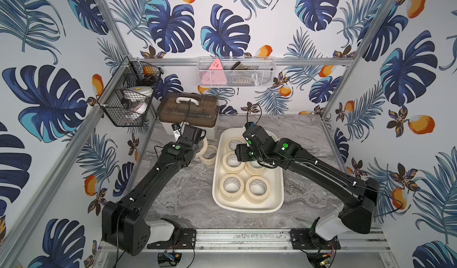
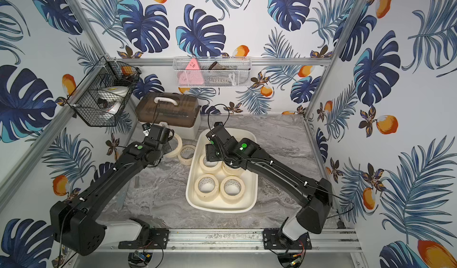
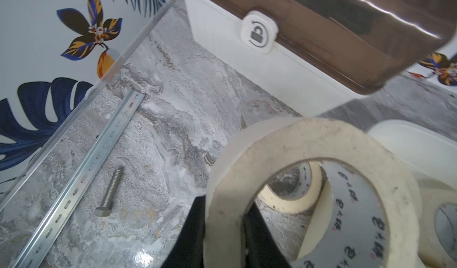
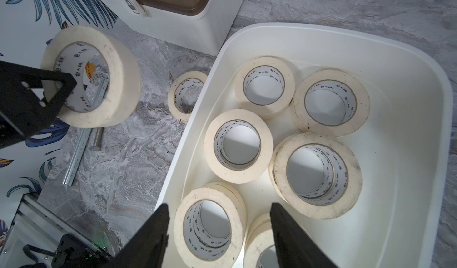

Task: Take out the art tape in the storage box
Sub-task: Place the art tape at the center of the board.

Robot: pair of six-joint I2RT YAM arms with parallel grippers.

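Observation:
The storage box (image 1: 247,208) (image 4: 321,32) is an off-white tub at the table's middle. Several cream art tape rolls (image 1: 232,184) (image 4: 238,145) lie flat in it. My right gripper (image 4: 219,205) hangs open over the rolls at the box's left side, touching nothing. My left gripper (image 3: 225,205) is shut on one tape roll (image 3: 309,140) (image 4: 116,64), one finger inside the ring and one outside. It holds that roll tilted over the table, left of the box. One more roll lies on the table beside the box.
A white case with a brown lid (image 1: 189,111) stands behind the left gripper. A bolt (image 3: 108,195) and a slotted metal rail (image 3: 81,180) lie near the left wall. A black wire basket (image 1: 128,96) and a white mesh basket (image 1: 235,72) hang on the frame.

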